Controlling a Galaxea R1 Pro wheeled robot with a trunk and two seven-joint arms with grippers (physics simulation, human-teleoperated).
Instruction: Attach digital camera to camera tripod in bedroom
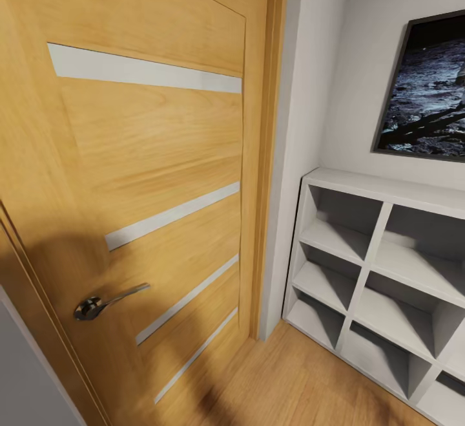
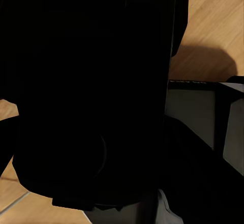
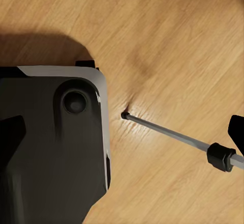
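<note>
In the right wrist view, one thin silver-grey leg of the camera tripod (image 3: 168, 135) slants over the wood floor. It has a black foot (image 3: 124, 115) on the boards and a black joint (image 3: 221, 156). The dark fingertips (image 3: 237, 128) of my right gripper (image 3: 123, 131) sit at opposite edges of that view, wide apart, with nothing between them. A large black mass (image 2: 91, 96) close to the lens covers most of the left wrist view; I cannot tell whether it is the digital camera or gripper parts. The digital camera is not recognisable anywhere.
Close ahead is a wooden door (image 1: 148, 154) with grey strips and a metal lever handle (image 1: 97, 306). Right of it a grey cube shelf (image 1: 381, 271) stands against the wall under a dark framed picture (image 1: 429, 90). My dark base (image 3: 51, 142) is near the tripod foot.
</note>
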